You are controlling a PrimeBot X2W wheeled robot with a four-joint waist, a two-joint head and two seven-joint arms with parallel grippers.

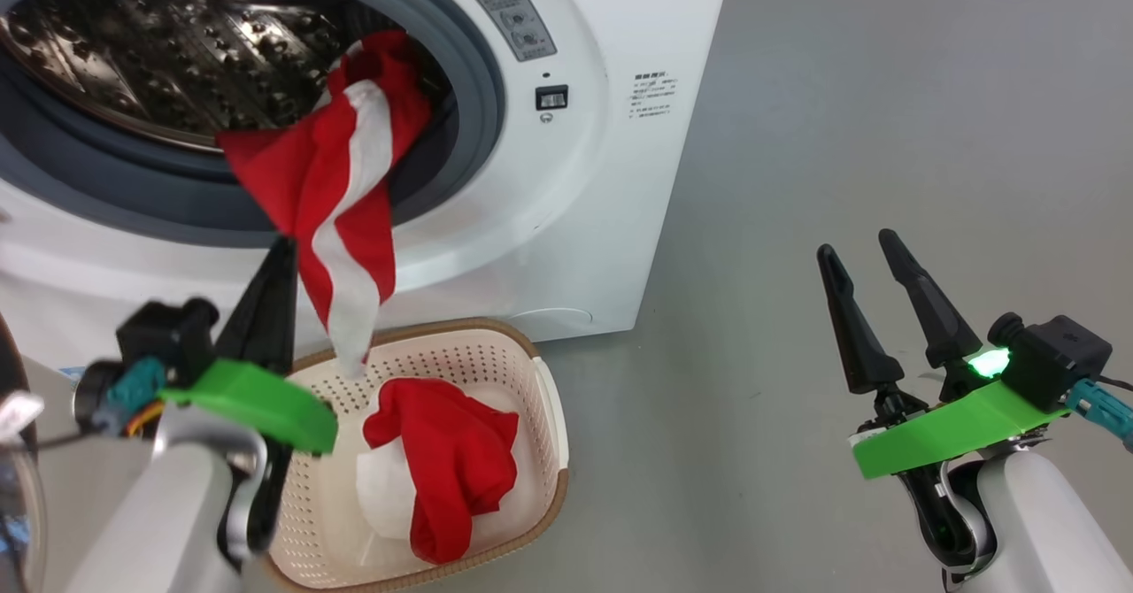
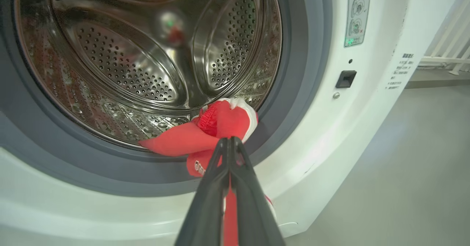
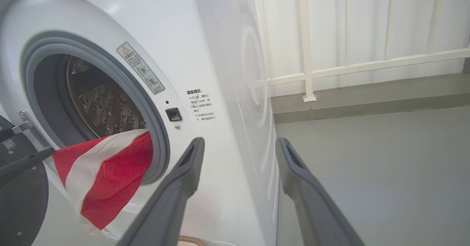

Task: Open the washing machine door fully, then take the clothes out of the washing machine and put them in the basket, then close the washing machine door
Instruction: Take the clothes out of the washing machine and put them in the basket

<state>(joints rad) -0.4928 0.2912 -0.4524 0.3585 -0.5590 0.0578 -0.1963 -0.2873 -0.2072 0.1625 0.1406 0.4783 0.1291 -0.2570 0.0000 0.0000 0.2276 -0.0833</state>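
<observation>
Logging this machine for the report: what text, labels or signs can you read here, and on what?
Grey sticker on the washing machine front: red warning triangle, Chinese print too small to read.
Black print beside it: heading looks like "温馨提示:", lines below blurred.
Small mark on the clothes: unreadable.

support: smooth grey floor (image 1: 841, 133) | on it: white washing machine (image 1: 575, 221), upright, its base flat on the floor | on it: cream basket (image 1: 425, 354), just in front of the washing machine, below its round opening
</observation>
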